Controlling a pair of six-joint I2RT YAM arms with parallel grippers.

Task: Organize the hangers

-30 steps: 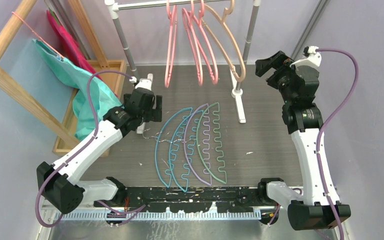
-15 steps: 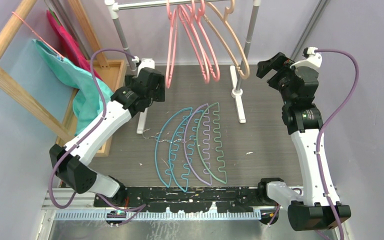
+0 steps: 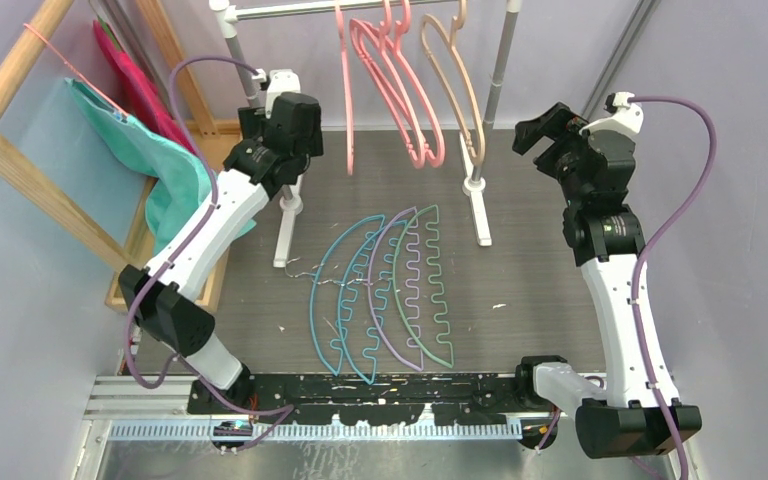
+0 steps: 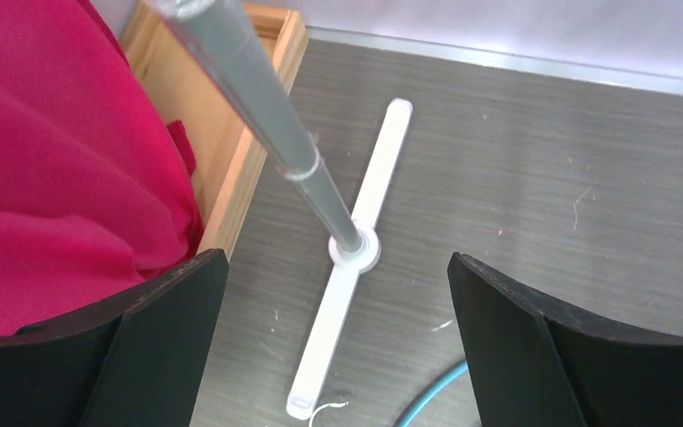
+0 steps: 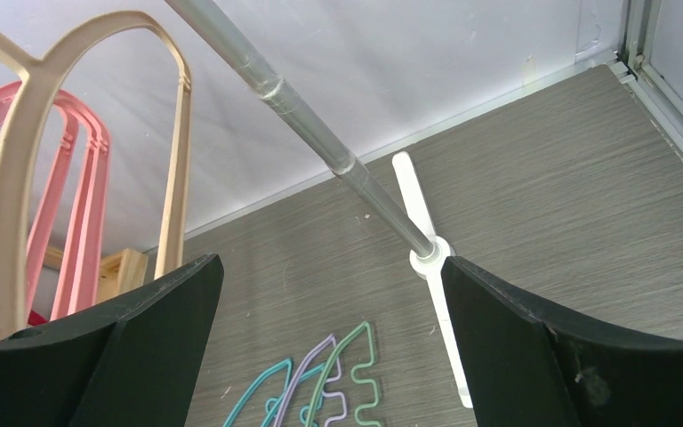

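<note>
We hold both arms high near rail [image 3: 360, 8]. Left gripper [image 4: 333, 342] wide open, empty, above rail foot [image 4: 349, 294]. Right gripper [image 5: 329, 342] wide open, empty, beside beige hanger [image 3: 457, 85]. Pink hangers [image 3: 390, 90] hang on rail; four thin hangers [image 3: 385, 290] lie overlapped on tabletop [image 3: 540, 250]. We judge next: descend onto outermost thin hanger only, pinch arch, lift clear without dragging neighbours.

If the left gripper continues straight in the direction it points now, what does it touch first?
Probably the garment rail's left steel post or its white foot, which sit centred between the open left gripper's jaws in the wrist view, with the table behind. Depth is unclear, so which comes first is uncertain.
</note>
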